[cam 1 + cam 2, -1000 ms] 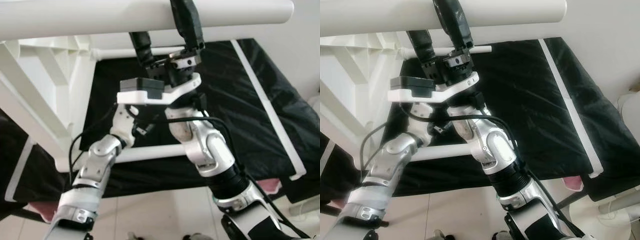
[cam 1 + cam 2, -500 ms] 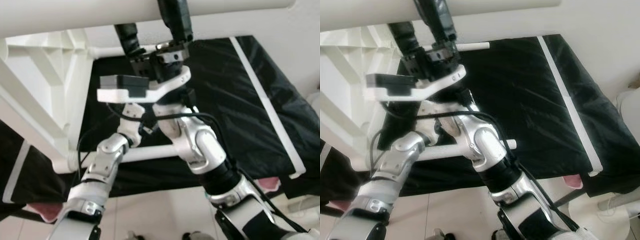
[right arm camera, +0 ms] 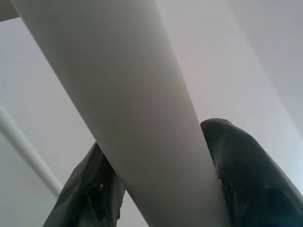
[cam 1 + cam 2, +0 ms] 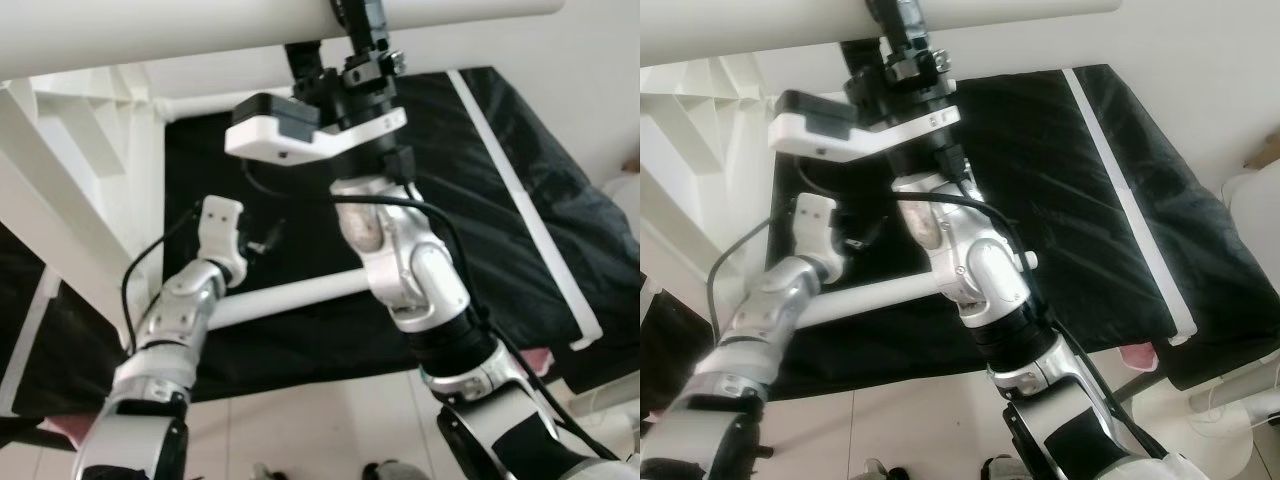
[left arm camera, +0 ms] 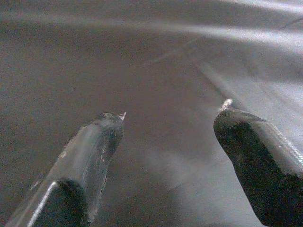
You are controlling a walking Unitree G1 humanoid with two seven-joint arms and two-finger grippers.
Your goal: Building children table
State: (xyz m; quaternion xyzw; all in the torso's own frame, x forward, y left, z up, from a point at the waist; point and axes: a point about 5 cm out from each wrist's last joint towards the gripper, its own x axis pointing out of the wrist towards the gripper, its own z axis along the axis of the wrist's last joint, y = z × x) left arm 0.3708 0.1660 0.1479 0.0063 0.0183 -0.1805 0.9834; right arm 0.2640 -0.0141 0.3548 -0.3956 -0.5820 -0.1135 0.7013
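The right wrist view shows what the eye views cut off: the right claw (image 3: 161,189) grips the thick white tube (image 3: 123,109), one black finger pressed on each side. In the left eye view that tube (image 4: 150,35) crosses the top, above a black mat (image 4: 480,200). A thinner white rod (image 4: 290,295) lies lower, behind the arms. The left wrist view shows the left claw (image 5: 165,127) open over a blurred grey surface, two fingers well apart.
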